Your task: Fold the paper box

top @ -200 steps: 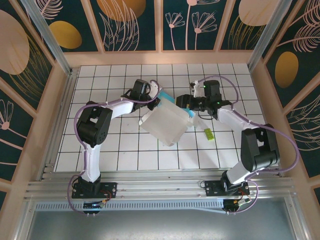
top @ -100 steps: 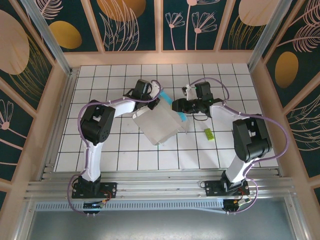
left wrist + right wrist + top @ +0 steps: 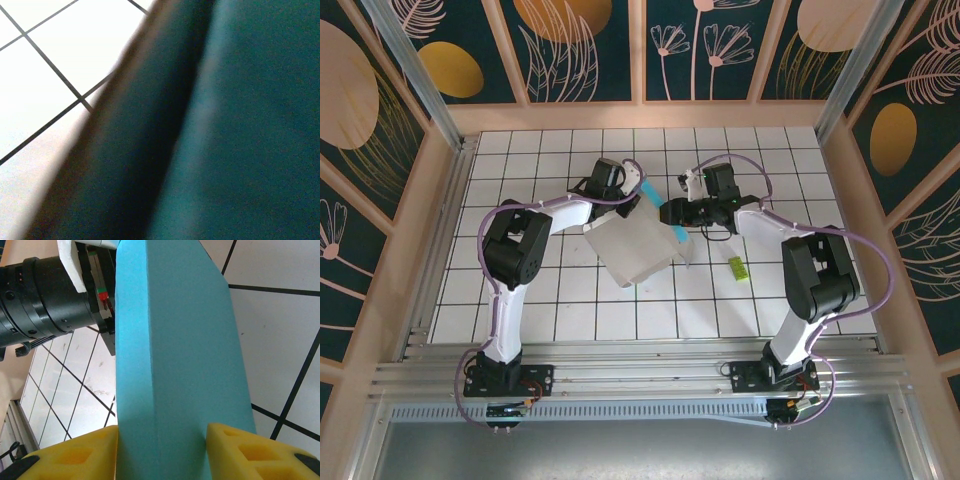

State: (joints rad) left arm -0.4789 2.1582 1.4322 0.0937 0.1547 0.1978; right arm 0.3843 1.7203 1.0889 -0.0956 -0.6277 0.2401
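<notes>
The paper box (image 3: 635, 248) lies white side up in the middle of the tiled table, between the two arms. A light blue flap sticks up along its far right edge. My left gripper (image 3: 628, 198) sits at the box's far left corner. In the left wrist view the card (image 3: 240, 125) is a dark blur right against the lens and hides the fingers. My right gripper (image 3: 670, 213) is at the box's far right edge. In the right wrist view its yellow fingers (image 3: 75, 455) are part open around a light blue panel (image 3: 175, 365), so that gripper (image 3: 162, 455) is not yet shut on the box.
A small yellow-green piece (image 3: 738, 267) lies on the tiles right of the box, near the right forearm. Wooden walls (image 3: 640, 115) ring the tiled table (image 3: 520, 300). Open tiles lie in front of the box toward the arm bases.
The right gripper has moved left with the box's right edge. The box has slid left and looks narrower. The left gripper has stayed almost in place.
</notes>
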